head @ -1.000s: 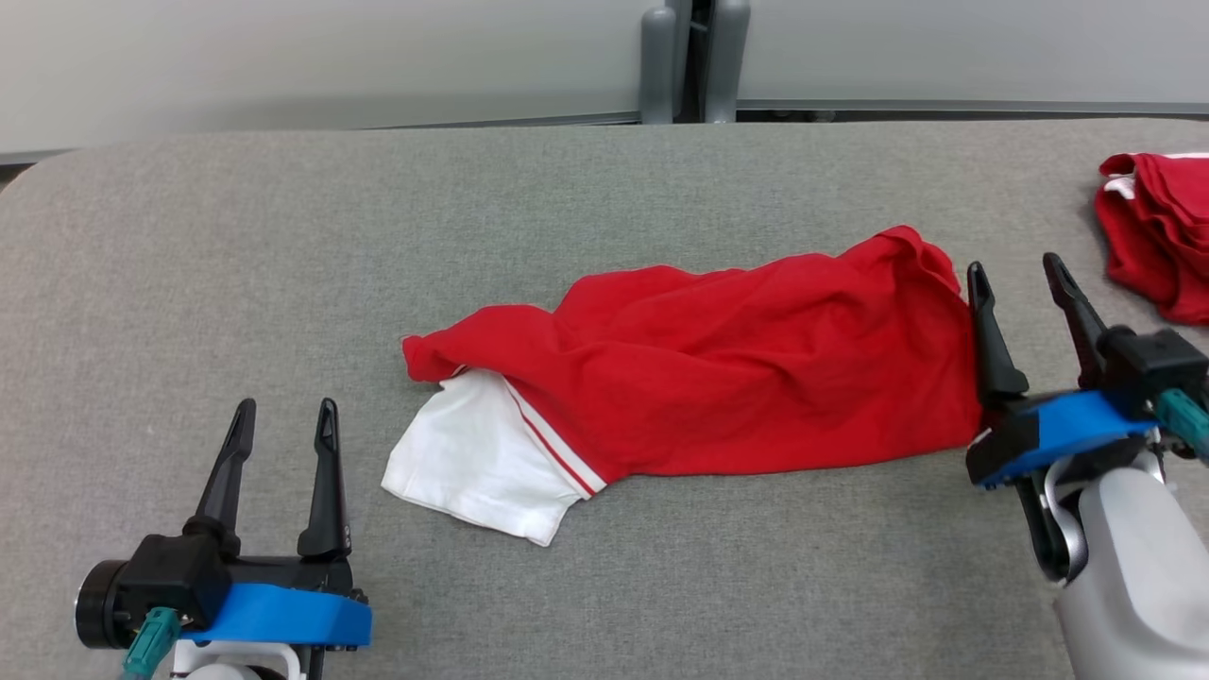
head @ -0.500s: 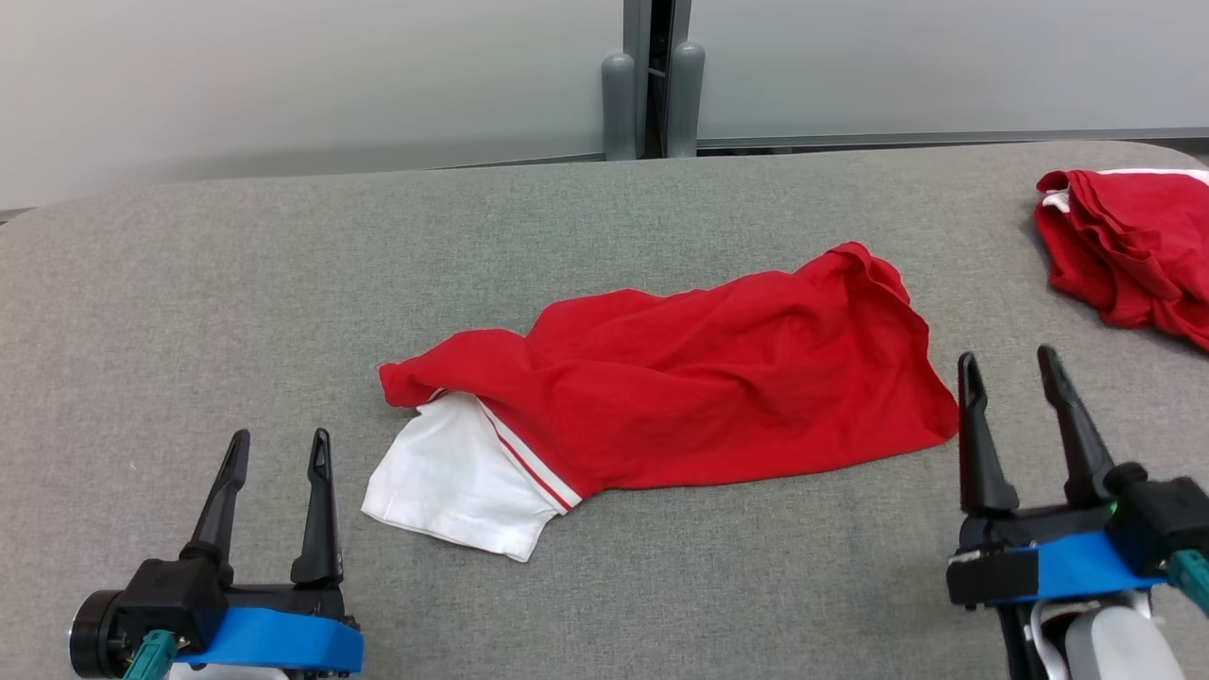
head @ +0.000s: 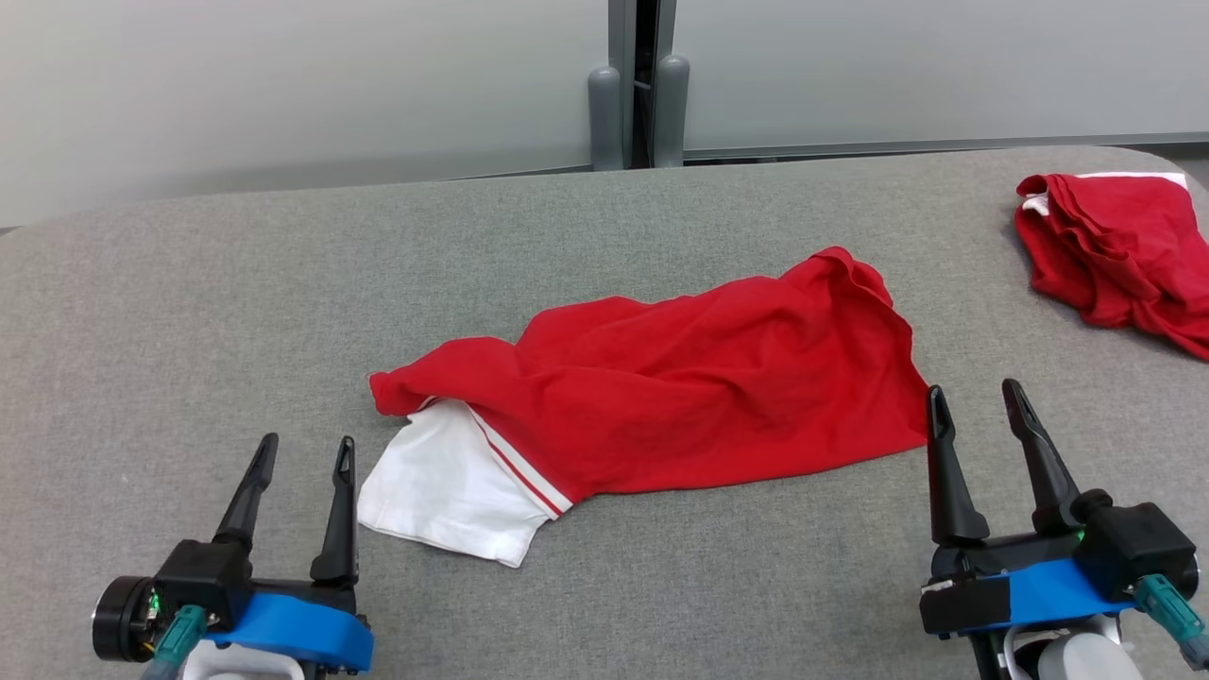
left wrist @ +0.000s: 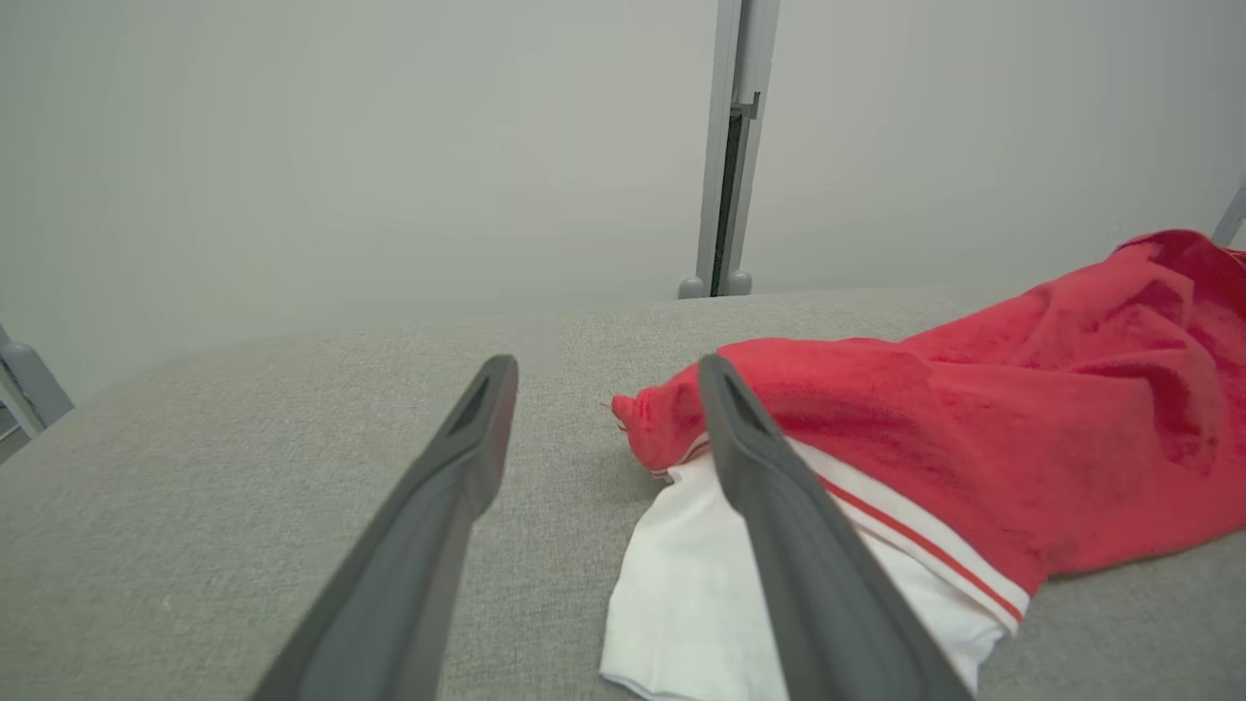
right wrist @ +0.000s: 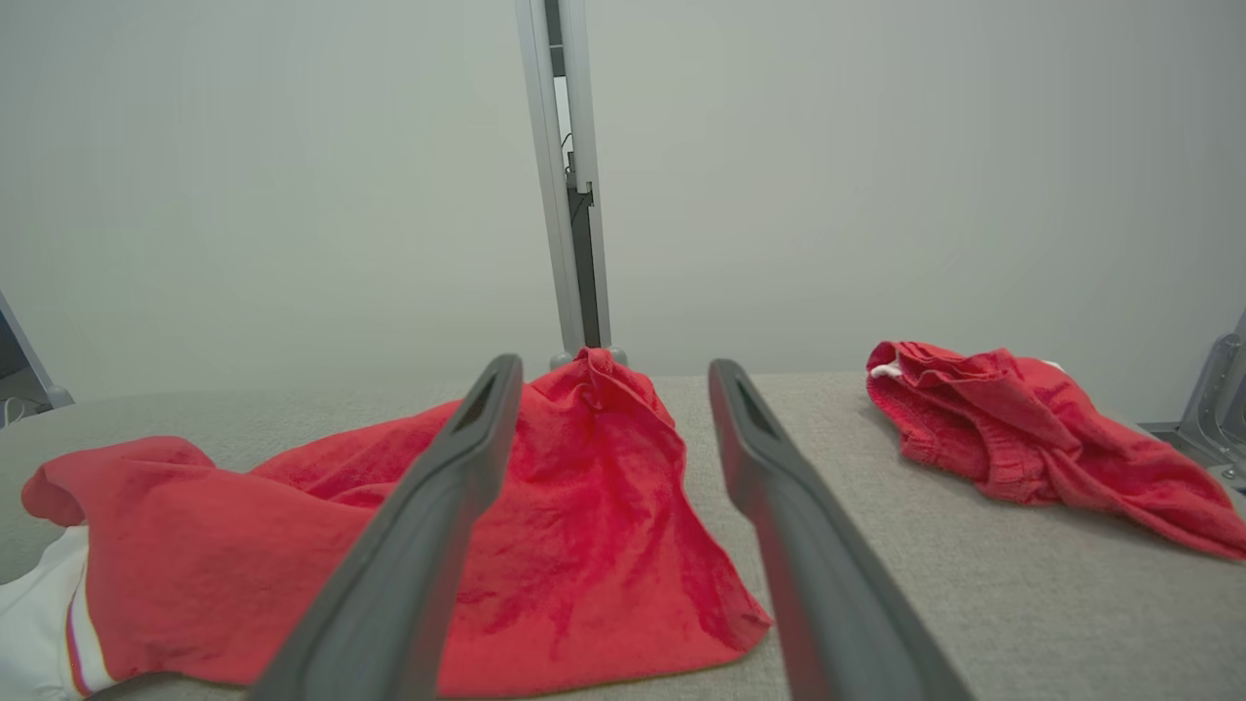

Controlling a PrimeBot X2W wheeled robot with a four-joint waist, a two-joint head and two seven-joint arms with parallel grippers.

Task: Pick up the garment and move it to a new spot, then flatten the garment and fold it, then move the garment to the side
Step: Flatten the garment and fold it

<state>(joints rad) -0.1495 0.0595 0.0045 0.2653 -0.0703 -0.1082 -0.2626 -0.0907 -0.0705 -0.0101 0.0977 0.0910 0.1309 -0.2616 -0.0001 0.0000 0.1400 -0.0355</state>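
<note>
Red garment point(head: 680, 387) with a white, red-striped end lies crumpled mid-counter point(head: 189, 312), stretched left to right, with nothing gripping it. Left fingers point(head: 338, 510) stand wide apart and empty, close by the white end; right fingers point(head: 945, 472) are likewise wide and empty, just beside the garment's right corner. A second red bundle point(head: 1115, 246) sits at the counter's far right, well apart.

A crumpled red cloth point(head: 1115, 250) lies at the far right corner of the grey fabric worktop point(head: 283, 283); a grey post point(head: 635, 85) stands behind its far edge
</note>
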